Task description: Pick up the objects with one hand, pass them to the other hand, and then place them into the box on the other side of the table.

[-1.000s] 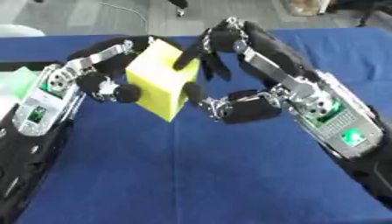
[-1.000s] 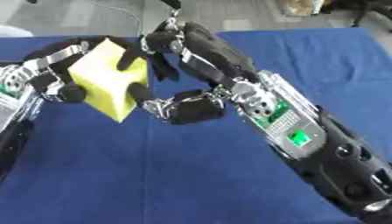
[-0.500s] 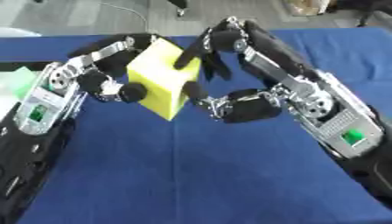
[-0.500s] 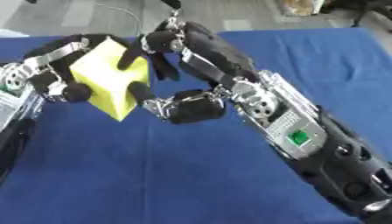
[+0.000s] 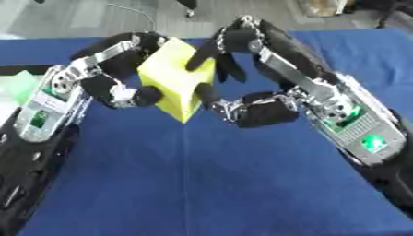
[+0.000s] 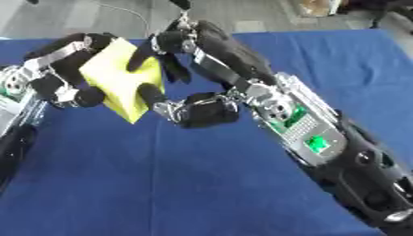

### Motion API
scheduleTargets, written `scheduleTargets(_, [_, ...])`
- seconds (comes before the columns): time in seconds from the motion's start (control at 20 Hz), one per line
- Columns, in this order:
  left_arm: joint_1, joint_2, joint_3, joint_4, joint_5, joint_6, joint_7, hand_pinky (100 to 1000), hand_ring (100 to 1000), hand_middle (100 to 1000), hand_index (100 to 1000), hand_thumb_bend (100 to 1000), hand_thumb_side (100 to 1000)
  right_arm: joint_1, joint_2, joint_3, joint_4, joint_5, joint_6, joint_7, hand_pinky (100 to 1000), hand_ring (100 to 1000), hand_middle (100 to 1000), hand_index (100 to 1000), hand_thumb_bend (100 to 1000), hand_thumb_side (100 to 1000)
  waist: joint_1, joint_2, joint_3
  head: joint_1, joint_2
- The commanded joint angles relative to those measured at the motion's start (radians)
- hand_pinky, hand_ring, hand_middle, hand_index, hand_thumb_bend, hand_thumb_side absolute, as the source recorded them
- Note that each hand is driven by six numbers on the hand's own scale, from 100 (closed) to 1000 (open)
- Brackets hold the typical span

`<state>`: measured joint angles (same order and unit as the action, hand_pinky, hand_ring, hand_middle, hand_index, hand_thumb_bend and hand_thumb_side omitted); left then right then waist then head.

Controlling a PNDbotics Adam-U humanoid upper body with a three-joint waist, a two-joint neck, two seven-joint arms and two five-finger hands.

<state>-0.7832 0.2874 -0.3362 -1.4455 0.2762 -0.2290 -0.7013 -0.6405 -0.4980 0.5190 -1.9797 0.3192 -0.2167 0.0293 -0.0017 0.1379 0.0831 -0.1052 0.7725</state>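
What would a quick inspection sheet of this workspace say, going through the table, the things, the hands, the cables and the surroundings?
Surface: table under a blue cloth, bare in the near part.
Job's things: one yellow block, held up off the cloth between both hands, tilted on a corner. No box clearly seen.
Clutter: a pale green thing at the left edge; cannot tell what it is.
Hands: left hand curled round the block's left side; right hand holds the right side, fingers over the top and thumb below.
Cables: a thin cable on the grey floor beyond the table.
Surroundings: grey floor and dark shapes at the far edge.
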Motion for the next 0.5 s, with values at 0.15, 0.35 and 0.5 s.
scheduleTargets(0.15, [-0.028, -0.006, 0.002, -0.021, 0.019, 0.011, 0.043, 703, 436, 356, 633, 394, 410, -0.012, -0.011, -0.006, -0.02, 0.001, -0.002, 0.0, 647, 374, 190, 361, 109, 100, -0.004, -0.032, 0.0, -0.002, -0.002])
scheduleTargets(0.35, [-0.029, -0.006, -0.001, -0.027, 0.031, 0.014, 0.055, 699, 424, 337, 617, 341, 366, -0.013, -0.011, -0.006, -0.02, 0.006, -0.002, 0.006, 649, 378, 197, 373, 130, 100, -0.002, -0.032, -0.002, -0.003, -0.002])
scheduleTargets(0.5, [-0.029, -0.006, -0.003, -0.03, 0.042, 0.018, 0.055, 696, 417, 326, 608, 312, 353, -0.013, -0.01, -0.007, -0.02, 0.008, -0.002, 0.008, 650, 381, 210, 390, 207, 115, -0.001, -0.032, -0.003, -0.003, -0.002])
